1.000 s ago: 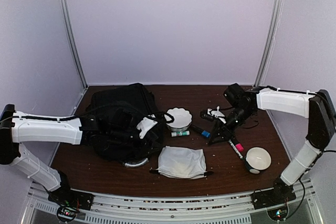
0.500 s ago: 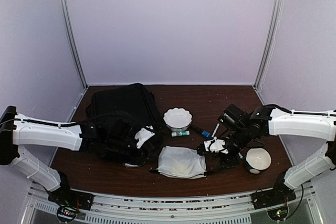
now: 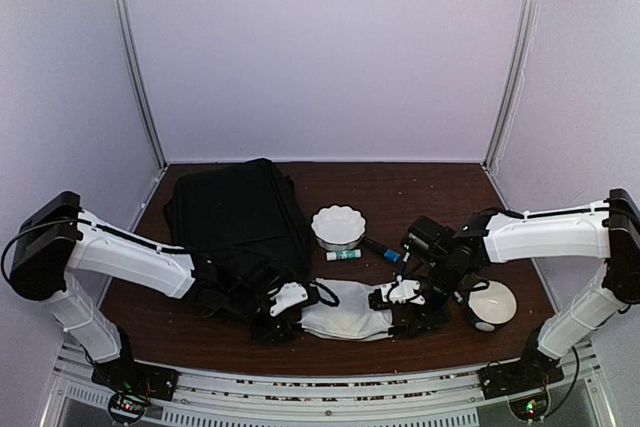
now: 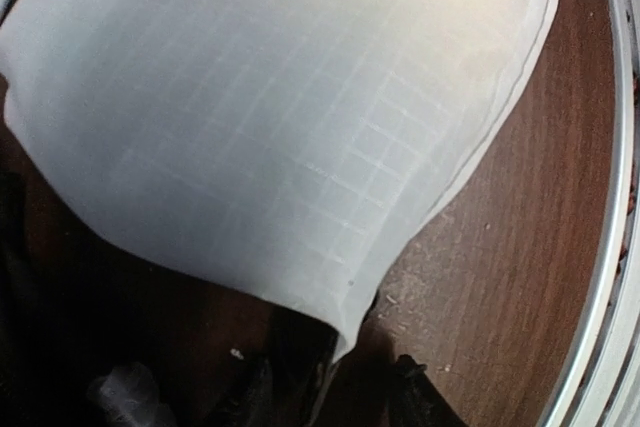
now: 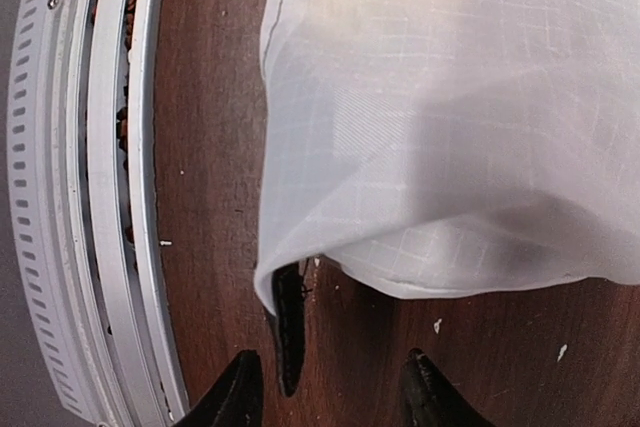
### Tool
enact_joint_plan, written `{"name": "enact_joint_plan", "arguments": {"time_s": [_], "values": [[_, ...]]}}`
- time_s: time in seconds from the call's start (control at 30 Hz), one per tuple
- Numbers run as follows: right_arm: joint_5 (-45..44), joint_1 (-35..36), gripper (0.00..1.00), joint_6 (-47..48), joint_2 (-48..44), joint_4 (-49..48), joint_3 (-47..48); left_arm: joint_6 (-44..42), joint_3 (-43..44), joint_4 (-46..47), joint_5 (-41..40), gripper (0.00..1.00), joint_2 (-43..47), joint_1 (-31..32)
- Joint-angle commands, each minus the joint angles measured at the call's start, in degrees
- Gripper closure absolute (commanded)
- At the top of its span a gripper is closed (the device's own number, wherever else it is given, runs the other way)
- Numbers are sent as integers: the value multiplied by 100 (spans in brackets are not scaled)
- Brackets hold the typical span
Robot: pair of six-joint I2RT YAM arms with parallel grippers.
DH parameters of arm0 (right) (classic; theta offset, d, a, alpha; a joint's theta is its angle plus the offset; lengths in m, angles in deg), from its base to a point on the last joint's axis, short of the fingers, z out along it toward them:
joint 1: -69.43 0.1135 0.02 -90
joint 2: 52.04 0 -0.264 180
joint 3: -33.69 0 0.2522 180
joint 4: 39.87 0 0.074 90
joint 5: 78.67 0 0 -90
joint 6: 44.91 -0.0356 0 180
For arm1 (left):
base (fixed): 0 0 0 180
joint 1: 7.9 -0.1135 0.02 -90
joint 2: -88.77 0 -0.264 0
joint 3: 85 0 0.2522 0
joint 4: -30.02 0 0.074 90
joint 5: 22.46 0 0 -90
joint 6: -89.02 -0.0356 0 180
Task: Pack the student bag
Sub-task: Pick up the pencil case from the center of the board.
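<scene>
The large black soft fabric backpack (image 3: 238, 219) lies flat on the left rear part of the dark brown wooden table (image 3: 450, 197). Its near edge is just behind the left claw (image 3: 283, 314), whose arm reaches across in front of it. Neither claw touches the bag. The left claw sits low at the left end of a white gridded fabric pouch (image 3: 345, 309). In the wrist view its fingers stand apart, released, with a corner of the pouch pointing into the gap.

The right claw (image 3: 400, 311) sits at the pouch's right end, well apart from the backpack, with the pouch between them. It is also released: its fingers are spread, and a thin black strap end (image 5: 288, 337) pokes out from under the cloth between them.

Behind the pouch stands a white scalloped bowl (image 3: 339, 225), with a green-labelled glue stick (image 3: 343, 255) just in front of it.
</scene>
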Motion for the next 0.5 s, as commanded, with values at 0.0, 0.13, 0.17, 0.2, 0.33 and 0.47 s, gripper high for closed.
{"name": "enact_joint_plan", "arguments": {"time_s": [0.0,0.13,0.17,0.2,0.33,0.47], "values": [[224,53,58,-226,188,-67,143,-199,332,27,-102,63,-180,71],[462,54,81,-287,235,93,258,-221,365,26,-82,79,-44,71],[506,50,88,-289,181,119,272,-220,358,-5,-74,85,20,76],[539,54,94,-297,115,164,292,-222,364,-46,-37,91,94,72],[1022,-84,100,-316,-321,596,489,-77,520,-458,346,100,511,76],[1185,-434,100,-658,-750,561,482,104,584,-808,562,100,1122,71]]}}
